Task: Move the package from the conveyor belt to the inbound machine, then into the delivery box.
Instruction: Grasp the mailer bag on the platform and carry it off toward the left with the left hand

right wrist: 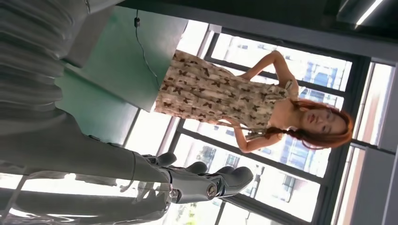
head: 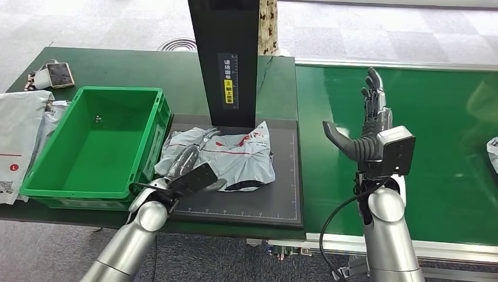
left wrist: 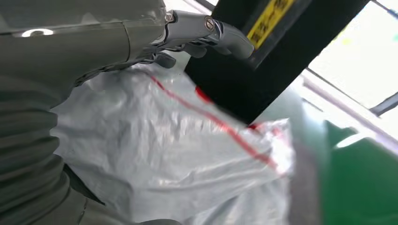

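Pkg (head: 235, 157) sits on the inbound machine's scan pad (head: 282, 194), left hand (head: 185, 173) on it w/ grip unclear, right hand (head: 367, 126) open, so imo next is lifting it into the green crate (head: 147, 147).

The left hand (head: 189, 171) lies low on the near left edge of the grey package (head: 235, 155), fingers apparently curled onto it. Well right of the package, the right hand (head: 367, 126) stands raised, fingers spread, holding nothing.

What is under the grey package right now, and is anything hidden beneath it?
The grey package lies on the black scanner platform below the black column. The left hand is at its near edge. Whatever sits directly beneath the bag is covered and cannot be seen.
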Controlling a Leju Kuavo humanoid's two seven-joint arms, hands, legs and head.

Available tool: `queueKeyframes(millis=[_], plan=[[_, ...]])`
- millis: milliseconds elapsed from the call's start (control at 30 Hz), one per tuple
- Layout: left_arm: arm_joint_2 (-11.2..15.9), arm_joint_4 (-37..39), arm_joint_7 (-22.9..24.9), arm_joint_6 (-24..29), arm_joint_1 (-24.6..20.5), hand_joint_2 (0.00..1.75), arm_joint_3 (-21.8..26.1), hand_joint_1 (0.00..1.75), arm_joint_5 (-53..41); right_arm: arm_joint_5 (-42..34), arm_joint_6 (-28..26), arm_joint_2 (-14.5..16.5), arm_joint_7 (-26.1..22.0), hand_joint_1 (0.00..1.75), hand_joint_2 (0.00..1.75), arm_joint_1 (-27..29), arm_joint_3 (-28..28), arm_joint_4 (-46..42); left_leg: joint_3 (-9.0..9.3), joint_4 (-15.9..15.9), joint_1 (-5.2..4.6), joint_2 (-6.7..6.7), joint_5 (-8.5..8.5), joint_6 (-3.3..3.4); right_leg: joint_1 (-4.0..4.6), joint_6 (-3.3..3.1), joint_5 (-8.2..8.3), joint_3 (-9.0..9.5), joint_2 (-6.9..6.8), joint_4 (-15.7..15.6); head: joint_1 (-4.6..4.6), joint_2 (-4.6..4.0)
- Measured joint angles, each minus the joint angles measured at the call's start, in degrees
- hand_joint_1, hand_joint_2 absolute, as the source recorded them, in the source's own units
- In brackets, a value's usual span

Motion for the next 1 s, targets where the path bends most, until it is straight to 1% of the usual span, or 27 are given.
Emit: queueKeyframes(millis=[100, 167, 200, 300, 333, 633, 767, 1000], plan=[[-0.4, 3.8, 3.7, 1.0, -1.9, 1.75, -2.6, 0.00, -6.5, 0.8, 0.0, 0.7, 0.0, 0.00, 1.75, 0.9, -1.1, -0.6, 0.00, 0.0, 0.00, 0.01, 0.00, 0.00, -0.01, 0.00, 0.00, 0.00, 0.00, 0.0, 0.00, 0.00], [-0.8, 6.8, 5.6, 0.7, -3.1, 1.75, -4.0, 0.00, -9.7, 1.4, 0.0, 1.4, 0.0, 0.00, 1.75, 1.3, -1.9, -0.7, 0.00, 0.0, 0.00, 0.01, 0.00, 0.00, -0.01, 0.00, 0.00, 0.01, 0.00, 0.0, 0.01, 0.00], [-1.1, 8.2, 6.2, 0.4, -3.6, 1.75, -4.4, 0.05, -10.7, 1.6, 0.0, 1.8, 0.0, 0.00, 1.75, 1.5, -2.2, -0.7, 0.00, 0.0, 0.00, 0.01, 0.00, 0.00, -0.01, 0.00, 0.00, 0.01, 0.00, 0.0, 0.00, 0.00], [-1.9, 12.0, 7.3, -0.5, -4.5, 1.75, -5.1, 0.35, -12.3, 1.9, 0.0, 2.7, 0.0, 0.00, 1.75, 1.7, -3.1, -0.7, 0.00, 0.0, -0.01, 0.01, 0.00, 0.00, -0.02, 0.00, 0.00, 0.01, 0.01, 0.0, 0.01, 0.00], [-2.1, 13.0, 7.5, -0.6, -4.8, 1.75, -5.2, 0.40, -12.7, 2.0, 0.0, 3.0, 0.0, 0.00, 1.75, 1.7, -3.4, -0.7, 0.00, 0.0, -0.01, 0.02, 0.00, 0.00, -0.02, 0.00, 0.00, 0.01, 0.00, 0.0, 0.01, 0.00], [-3.0, 16.5, 8.3, -0.4, -6.2, 1.75, -5.3, 0.40, -13.6, 2.2, 0.0, 4.1, 0.1, 0.00, 1.75, 1.8, -4.9, -0.7, 0.03, 0.0, 0.00, 0.01, 0.00, 0.00, -0.01, 0.00, 0.00, 0.05, -0.01, 0.0, 0.01, 0.00], [-3.1, 17.0, 8.3, -0.4, -6.6, 1.75, -5.3, 1.75, -13.6, 2.2, 0.0, 4.2, 0.2, 0.00, 1.75, 1.8, -5.1, -0.7, 0.05, 0.0, -0.01, 0.00, 0.00, 0.00, -0.01, 0.00, 0.00, 0.08, -0.01, 0.0, 0.01, 0.00], [-3.2, 16.8, 8.4, 0.1, -6.8, 1.75, -4.8, 1.75, -15.3, 2.4, 0.1, 4.3, 0.6, 0.00, 1.75, 2.4, -5.5, -1.2, 0.11, 0.0, -0.01, 0.00, 0.00, 0.01, -0.01, 0.01, 0.00, 0.16, -0.02, 0.0, 0.01, 0.00]])
